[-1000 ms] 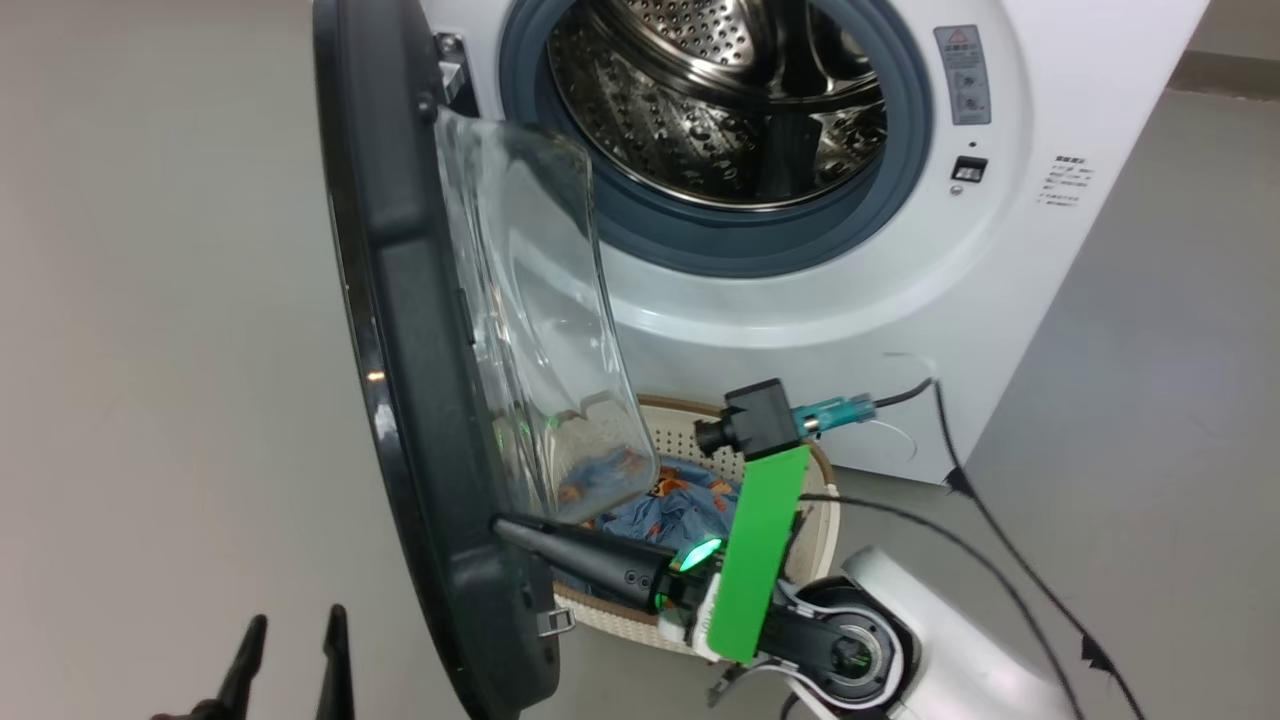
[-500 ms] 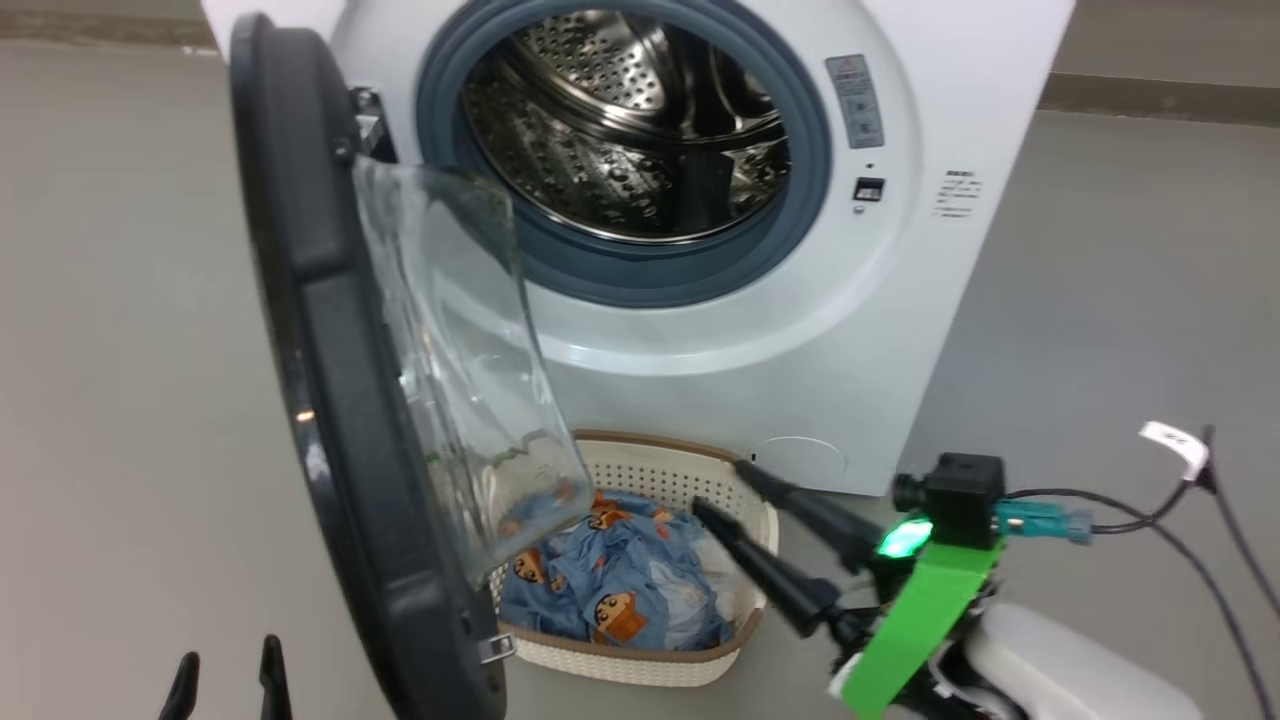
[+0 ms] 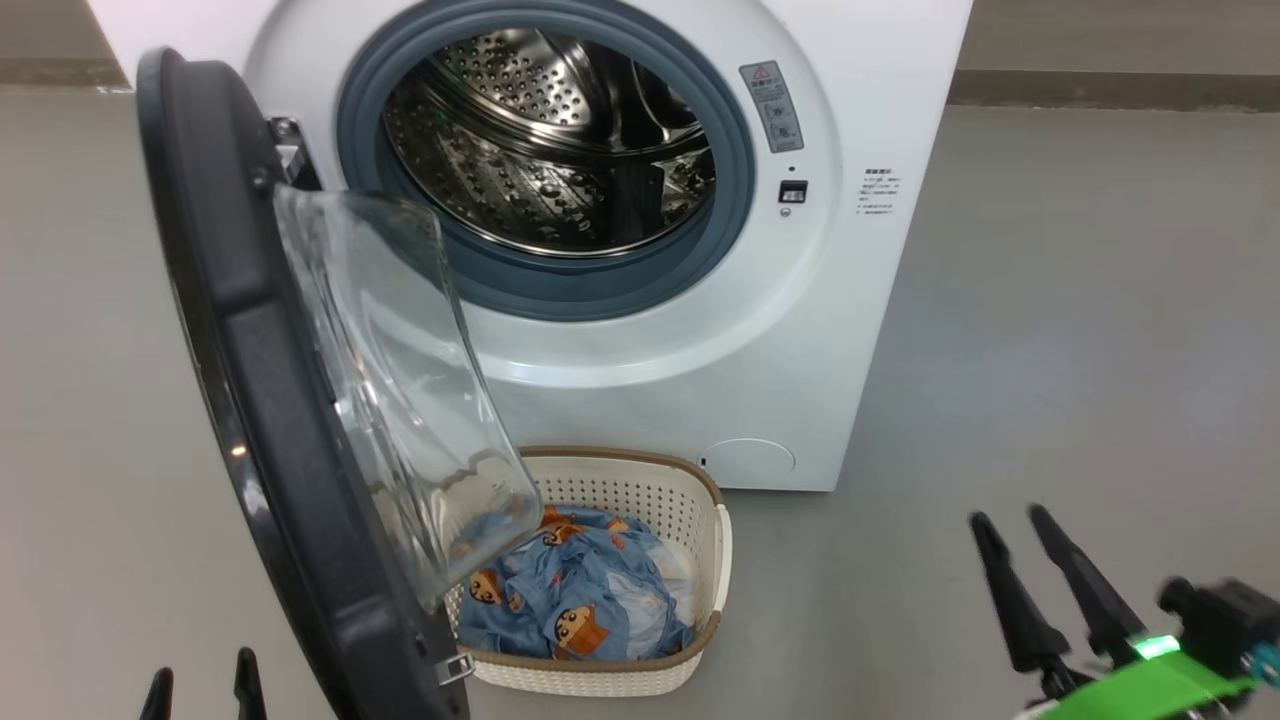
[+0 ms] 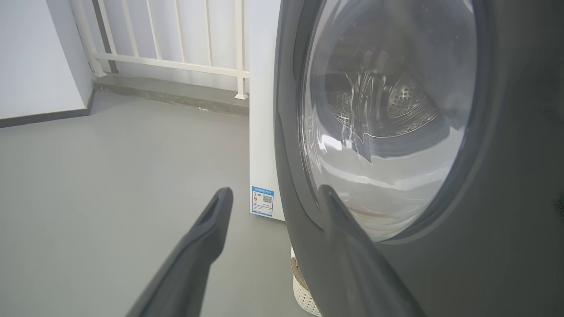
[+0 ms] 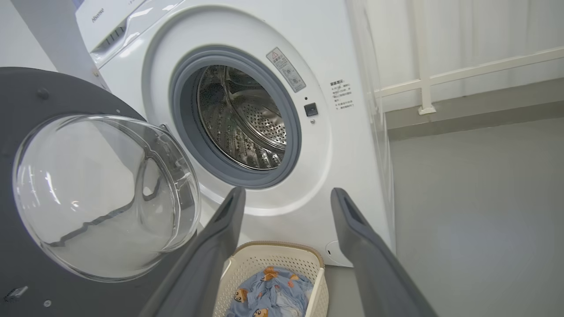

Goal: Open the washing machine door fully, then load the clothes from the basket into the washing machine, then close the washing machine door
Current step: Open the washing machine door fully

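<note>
Hanging open, the washing machine door [image 3: 250, 400] (clothes [image 3: 570, 600] in the basket [image 3: 640, 466])

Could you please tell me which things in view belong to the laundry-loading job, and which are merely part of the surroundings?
Belongs to the job: washing machine, door, basket, clothes.

Just surroundings: railing, floor.

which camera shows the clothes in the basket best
The head view: it looks down into the basket, so the clothes lie spread out, one edge behind the washing machine door. The right wrist view shows them smaller, cut by the frame edge. The left wrist view catches a basket corner.
</note>
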`<state>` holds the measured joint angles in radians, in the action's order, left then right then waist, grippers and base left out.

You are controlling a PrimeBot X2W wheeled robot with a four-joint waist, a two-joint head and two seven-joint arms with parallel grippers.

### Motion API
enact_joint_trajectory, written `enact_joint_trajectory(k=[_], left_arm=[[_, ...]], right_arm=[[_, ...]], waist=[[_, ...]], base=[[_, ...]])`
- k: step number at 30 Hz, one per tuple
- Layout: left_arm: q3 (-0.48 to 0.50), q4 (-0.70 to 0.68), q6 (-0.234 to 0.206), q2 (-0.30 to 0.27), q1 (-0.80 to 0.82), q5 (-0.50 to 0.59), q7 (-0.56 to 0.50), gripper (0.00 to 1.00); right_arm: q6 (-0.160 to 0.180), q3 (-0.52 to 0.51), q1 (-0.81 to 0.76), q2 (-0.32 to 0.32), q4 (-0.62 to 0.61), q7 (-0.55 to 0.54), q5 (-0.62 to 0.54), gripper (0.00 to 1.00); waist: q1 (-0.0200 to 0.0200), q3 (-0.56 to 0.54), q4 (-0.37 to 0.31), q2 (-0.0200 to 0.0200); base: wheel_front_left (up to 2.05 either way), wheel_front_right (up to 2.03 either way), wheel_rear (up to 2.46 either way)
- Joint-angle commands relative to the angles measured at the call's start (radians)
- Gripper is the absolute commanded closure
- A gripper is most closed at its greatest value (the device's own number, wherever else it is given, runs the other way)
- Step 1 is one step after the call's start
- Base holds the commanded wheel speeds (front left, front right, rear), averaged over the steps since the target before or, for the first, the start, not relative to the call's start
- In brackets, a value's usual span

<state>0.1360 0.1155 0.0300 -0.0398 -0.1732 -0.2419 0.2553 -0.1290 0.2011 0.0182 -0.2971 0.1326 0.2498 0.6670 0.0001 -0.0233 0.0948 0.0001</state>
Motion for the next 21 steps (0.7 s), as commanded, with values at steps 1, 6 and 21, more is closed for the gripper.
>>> enact_joint_trajectory(k=[1,6,21], left_arm=[[0.036,-0.026,-0.006,-0.010,0.011,0.010,0.006,0.00],[0.042,-0.026,-0.005,-0.010,0.004,0.007,0.006,0.00],[0.040,-0.025,-0.012,-0.010,-0.012,-0.005,0.006,0.00]], right_arm=[[-0.002,-0.033,-0.029,0.011,-0.039,0.012,-0.035,0.00],[-0.002,-0.158,-0.118,0.078,-0.074,0.012,-0.145,0.00],[-0.002,-0.356,-0.202,0.169,-0.100,0.012,-0.429,0.00]], waist=[[0.0000,0.002,-0.008,-0.0001],[0.0000,0.004,-0.022,-0.0001],[0.0000,-0.007,-0.030,-0.0001]], base=[[0.00,0.00,0.00],[0.00,0.00,0.00],[0.00,0.00,0.00]])
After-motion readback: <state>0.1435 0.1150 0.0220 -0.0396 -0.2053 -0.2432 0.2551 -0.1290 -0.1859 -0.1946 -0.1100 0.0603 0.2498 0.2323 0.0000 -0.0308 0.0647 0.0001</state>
